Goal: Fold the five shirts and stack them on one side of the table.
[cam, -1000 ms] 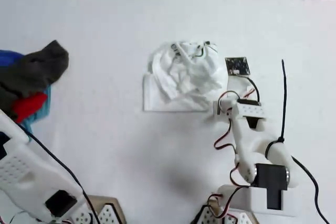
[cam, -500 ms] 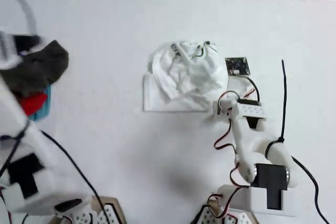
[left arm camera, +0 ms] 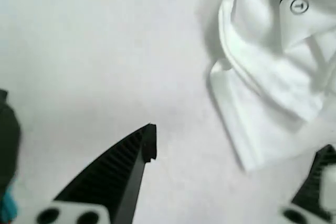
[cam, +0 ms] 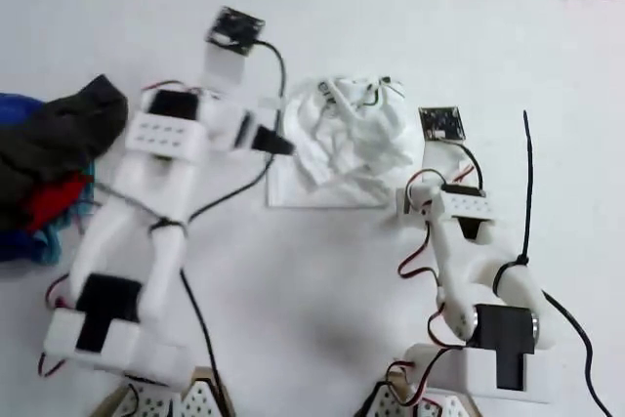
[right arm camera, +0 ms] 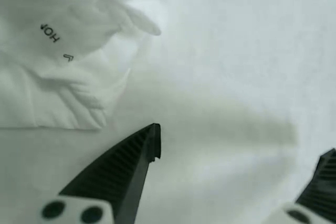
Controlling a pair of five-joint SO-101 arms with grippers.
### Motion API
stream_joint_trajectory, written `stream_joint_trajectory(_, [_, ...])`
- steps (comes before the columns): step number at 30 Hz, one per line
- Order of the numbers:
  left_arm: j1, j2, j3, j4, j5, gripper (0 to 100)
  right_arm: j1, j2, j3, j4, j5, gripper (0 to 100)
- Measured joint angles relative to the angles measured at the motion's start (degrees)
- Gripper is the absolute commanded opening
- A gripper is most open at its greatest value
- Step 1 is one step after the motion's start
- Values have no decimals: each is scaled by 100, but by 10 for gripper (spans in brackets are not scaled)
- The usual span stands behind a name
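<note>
Has the left arm stretched out over the surface (cam: 293,280), left hand (left arm camera: 236,150) spread wide with a corner of the crumpled white shirt (cam: 342,144) between its fingers. Holds the right arm low beside the shirt's other side, right hand (right arm camera: 239,150) likewise agape, gripping nothing.

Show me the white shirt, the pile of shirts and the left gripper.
white shirt (cam: 342,144), high view, crumpled middle.
pile of shirts (cam: 68,129), high view, grey top.
left gripper (left arm camera: 239,145), left wrist view, between its fingertips.
</note>
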Motion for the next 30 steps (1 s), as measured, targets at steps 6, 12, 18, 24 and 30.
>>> stream_joint_trajectory(6, [545, 1178, -141, -431, 264, 445, 0, 0, 0, 0, 0, 437])
stream_joint_trajectory(12, [1099, 2198, -756, -360, 264, 445, 0, 0, 0, 0, 0, 437])
stream_joint_trajectory(18, [1169, 2927, -1398, -352, 264, 378, 0, 0, 0, 0, 0, 437])
stream_joint_trajectory(24, [1196, 3103, -2057, 141, 273, 111, 0, 0, 0, 0, 0, 437])
stream_joint_trajectory(30, [1257, 3103, -2523, 695, 264, 83, 0, 0, 0, 0, 0, 437])
